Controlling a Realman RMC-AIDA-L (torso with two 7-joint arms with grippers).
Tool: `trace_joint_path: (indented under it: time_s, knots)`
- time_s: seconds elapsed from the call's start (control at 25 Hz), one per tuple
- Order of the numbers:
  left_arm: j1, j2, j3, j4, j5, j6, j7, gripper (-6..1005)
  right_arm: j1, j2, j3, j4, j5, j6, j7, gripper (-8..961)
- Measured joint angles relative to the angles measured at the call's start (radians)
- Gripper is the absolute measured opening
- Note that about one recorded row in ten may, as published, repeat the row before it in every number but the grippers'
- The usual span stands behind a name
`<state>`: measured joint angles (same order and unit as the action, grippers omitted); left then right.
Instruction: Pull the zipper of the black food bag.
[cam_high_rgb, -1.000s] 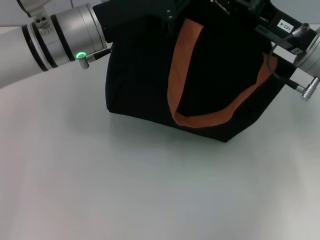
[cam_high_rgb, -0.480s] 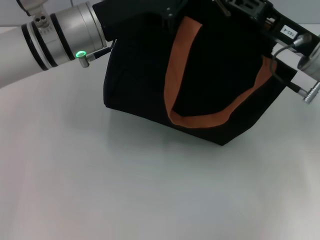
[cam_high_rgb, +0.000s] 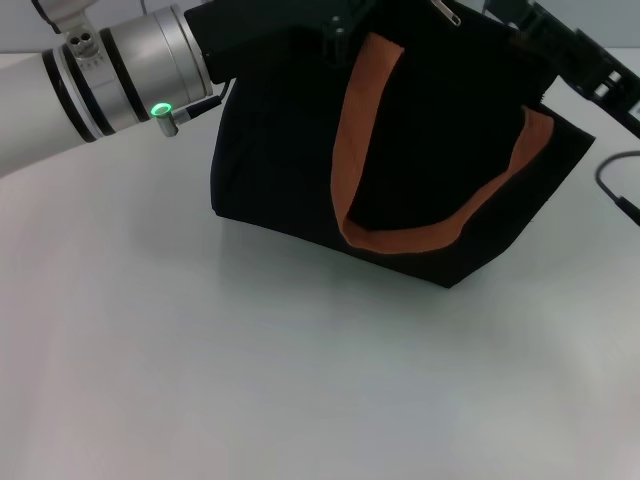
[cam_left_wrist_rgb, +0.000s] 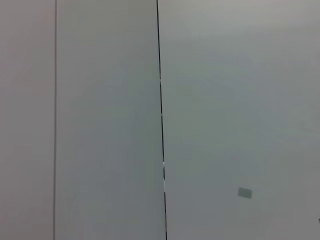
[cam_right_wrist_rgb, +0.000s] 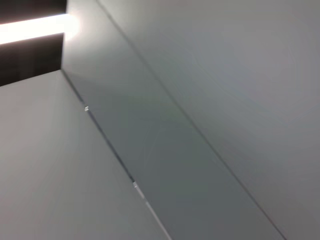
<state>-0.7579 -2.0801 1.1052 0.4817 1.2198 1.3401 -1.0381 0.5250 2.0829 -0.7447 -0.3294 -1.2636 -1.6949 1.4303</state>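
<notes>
One black food bag (cam_high_rgb: 420, 150) sits on the white table (cam_high_rgb: 250, 380), far side; one orange strap (cam_high_rgb: 350, 140) shows; its zipper (cam_high_rgb: 447, 12) glints on top — both arms reach there, left fingers unseen.

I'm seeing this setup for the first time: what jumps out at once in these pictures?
A large boxy black fabric food bag stands on the pale table, its orange-brown webbing strap looping down the near side. The left arm's silver wrist with a green light reaches in at the bag's top left; a small silver zipper pull glints at its top edge.
</notes>
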Motion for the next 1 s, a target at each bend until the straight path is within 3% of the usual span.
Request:
trace_joint_path:
  time_s: [0.08,0.4,1.0]
  knots:
    - [-0.001,0.000,0.005,0.000,-0.001,0.003,0.000,30,-0.015,-0.003,0.004,-0.002,0.000,0.011,0.053,567]
    - [-0.001,0.000,0.043,0.000,-0.029,0.005,0.000,30,-0.005,-0.035,-0.031,-0.024,-0.033,0.065,0.426,581]
    - [-0.001,0.000,0.051,0.000,-0.032,0.004,0.010,30,0.035,-0.030,-0.037,-0.062,-0.080,0.083,0.496,575]
